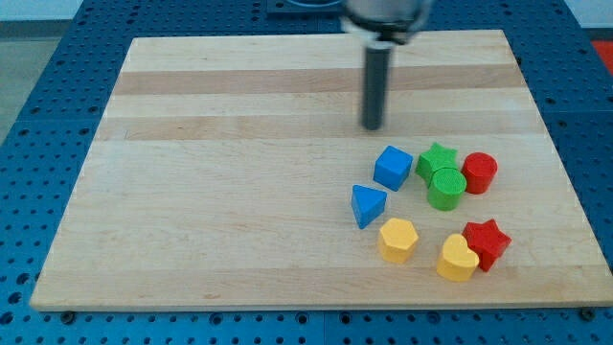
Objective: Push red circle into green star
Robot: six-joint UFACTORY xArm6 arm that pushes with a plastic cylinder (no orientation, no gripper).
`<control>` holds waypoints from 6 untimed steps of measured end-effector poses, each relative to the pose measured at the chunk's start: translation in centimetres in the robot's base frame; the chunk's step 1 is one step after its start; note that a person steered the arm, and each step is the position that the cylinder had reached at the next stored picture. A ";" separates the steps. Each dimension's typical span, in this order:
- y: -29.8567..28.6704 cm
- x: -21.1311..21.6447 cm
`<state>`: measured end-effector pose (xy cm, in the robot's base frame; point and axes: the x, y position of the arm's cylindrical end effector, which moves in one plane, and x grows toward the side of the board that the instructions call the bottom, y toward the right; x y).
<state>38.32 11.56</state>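
Observation:
The red circle is a short red cylinder at the view's right. It sits just right of the green star, close to it or touching. A green cylinder lies against the star's lower side. My tip is the lower end of the dark rod, above and to the left of this cluster. It stands apart from the blocks, roughly a block's width above the blue cube.
A blue triangle lies below the blue cube. A yellow hexagon, a yellow heart and a red star lie near the view's bottom right. The wooden board rests on a blue perforated base.

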 end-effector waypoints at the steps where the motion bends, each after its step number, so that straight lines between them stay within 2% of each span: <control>1: 9.5 1.0; 2: 11.3 6.9; 3: 10.0 10.5; 5: 0.4 9.6; 6: 0.0 8.2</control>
